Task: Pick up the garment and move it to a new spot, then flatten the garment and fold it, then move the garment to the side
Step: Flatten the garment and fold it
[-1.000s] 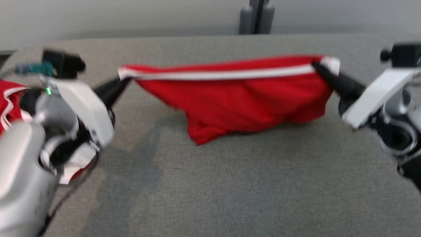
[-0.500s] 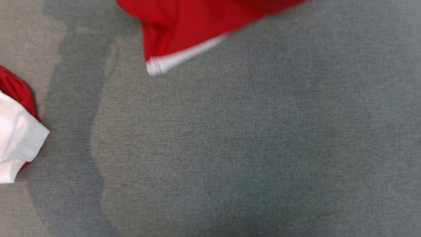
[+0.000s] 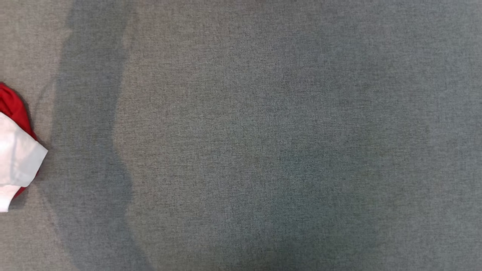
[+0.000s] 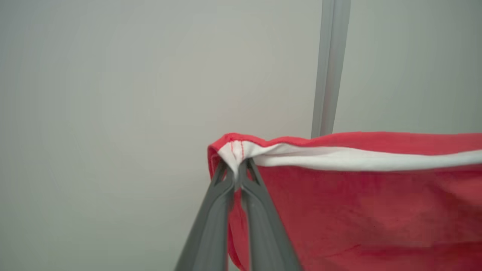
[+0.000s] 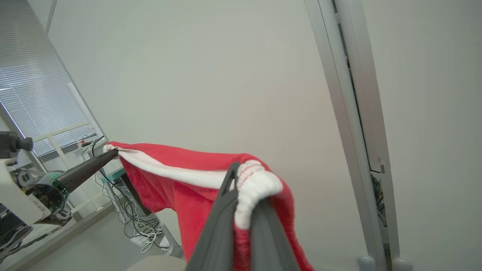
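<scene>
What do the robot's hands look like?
The left gripper and right gripper each have two long, slim, dark grey fingers that taper to a point. Behind the left one sits a boxy white casing with a green ring.

1. We see the garment: red cloth with a white band along its top edge.
2. It hangs in the air, with the band stretched from frame centre to the right edge.
3. The left claw pinches one banded corner, and the right claw grips the other, bunched.
4. The red body sags below in folds.
</scene>
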{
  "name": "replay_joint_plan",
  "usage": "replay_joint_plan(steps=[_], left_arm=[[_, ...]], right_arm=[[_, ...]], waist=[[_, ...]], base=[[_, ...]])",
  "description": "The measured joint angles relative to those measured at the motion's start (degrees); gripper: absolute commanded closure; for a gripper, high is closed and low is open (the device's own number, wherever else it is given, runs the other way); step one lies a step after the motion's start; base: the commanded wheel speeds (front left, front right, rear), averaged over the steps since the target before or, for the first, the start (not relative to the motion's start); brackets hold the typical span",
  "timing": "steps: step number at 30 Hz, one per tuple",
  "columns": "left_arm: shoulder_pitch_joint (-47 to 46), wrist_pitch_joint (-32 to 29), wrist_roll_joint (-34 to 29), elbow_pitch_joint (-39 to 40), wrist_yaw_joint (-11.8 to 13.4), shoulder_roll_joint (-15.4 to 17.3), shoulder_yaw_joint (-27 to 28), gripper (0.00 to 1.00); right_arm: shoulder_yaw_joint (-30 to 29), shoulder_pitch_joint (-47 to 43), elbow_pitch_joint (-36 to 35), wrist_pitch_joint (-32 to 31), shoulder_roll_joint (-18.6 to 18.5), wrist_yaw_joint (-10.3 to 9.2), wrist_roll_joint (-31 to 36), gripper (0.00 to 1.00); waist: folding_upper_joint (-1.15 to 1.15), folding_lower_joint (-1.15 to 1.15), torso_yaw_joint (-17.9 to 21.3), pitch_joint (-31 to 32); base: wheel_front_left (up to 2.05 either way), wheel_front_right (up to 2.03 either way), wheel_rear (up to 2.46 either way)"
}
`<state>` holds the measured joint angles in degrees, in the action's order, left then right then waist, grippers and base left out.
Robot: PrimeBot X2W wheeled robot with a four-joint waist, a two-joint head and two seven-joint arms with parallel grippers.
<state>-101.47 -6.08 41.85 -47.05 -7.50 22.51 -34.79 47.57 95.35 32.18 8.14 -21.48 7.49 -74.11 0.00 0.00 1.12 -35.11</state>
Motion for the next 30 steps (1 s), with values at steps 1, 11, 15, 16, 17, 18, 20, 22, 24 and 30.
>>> replay_joint_plan(steps=[1, 11, 15, 16, 17, 18, 20, 22, 24, 30], left_arm=[[0.91, -0.01, 1.04, 0.00, 0.00, -0.10, -1.13, 1.00], [21.72, -6.98, 13.86, 5.09, 0.00, 4.61, -13.19, 1.00], [30.72, -11.56, 17.36, 9.40, 0.00, 9.23, -17.42, 1.00], [33.11, -13.22, 18.67, 10.78, 0.01, 10.34, -18.35, 1.00], [35.25, -14.71, 19.46, 12.48, 0.00, 11.54, -19.47, 1.00], [37.34, -15.90, 20.20, 14.12, 0.00, 12.77, -20.31, 1.00], [43.14, -18.44, 23.38, 20.43, 0.00, 16.39, -21.93, 1.00], [47.03, -20.37, 25.31, 24.72, 0.00, 18.93, -23.09, 1.00], [50.55, -22.45, 26.65, 29.21, 0.05, 21.61, -24.28, 1.00], [58.98, -29.80, 32.31, 44.91, 3.20, 29.74, -27.35, 1.00]], right_arm=[[1.30, -0.70, 0.23, -0.48, -0.29, 0.00, -0.54, 1.00], [14.79, -16.53, -1.54, -5.02, -3.42, 0.00, -5.80, 1.00], [19.72, -23.32, -4.14, -7.36, -4.71, 0.00, -8.38, 1.00], [20.76, -24.95, -4.82, -8.12, -5.04, 0.00, -9.00, 1.00], [21.72, -26.34, -5.58, -8.95, -5.49, 0.00, -9.64, 1.00], [22.30, -27.71, -5.98, -9.76, -5.99, 0.00, -10.28, 1.00], [23.83, -32.11, -7.50, -13.01, -7.25, 0.00, -12.17, 1.00], [24.55, -34.86, -8.92, -15.02, -8.01, 0.00, -12.62, 1.00], [24.97, -37.40, -10.26, -16.59, -8.99, 0.00, -12.98, 1.00], [25.49, -45.14, -15.72, -21.79, -12.89, 0.00, -15.44, 1.00]], waist=[[0.00, 0.00, -0.12, 0.19], [0.00, 0.00, -0.38, 7.44], [0.00, 0.00, -0.20, 12.26], [0.00, 0.00, -0.13, 13.57], [0.00, 0.00, -0.05, 14.87], [0.00, 0.00, 0.03, 16.19], [0.00, 0.00, 0.28, 20.18], [0.00, 0.00, 0.46, 22.75], [0.00, 0.00, 0.63, 25.21], [0.00, 0.00, 1.14, 31.34]], base=[[0.00, 0.00, 0.00], [0.00, 0.00, 0.00], [0.00, 0.00, 0.00], [0.00, 0.00, 0.00], [0.00, 0.00, 0.00], [0.00, 0.00, 0.00], [0.00, 0.00, 0.00], [0.00, 0.00, 0.00], [0.00, 0.00, 0.00], [0.00, 0.00, 0.00]])
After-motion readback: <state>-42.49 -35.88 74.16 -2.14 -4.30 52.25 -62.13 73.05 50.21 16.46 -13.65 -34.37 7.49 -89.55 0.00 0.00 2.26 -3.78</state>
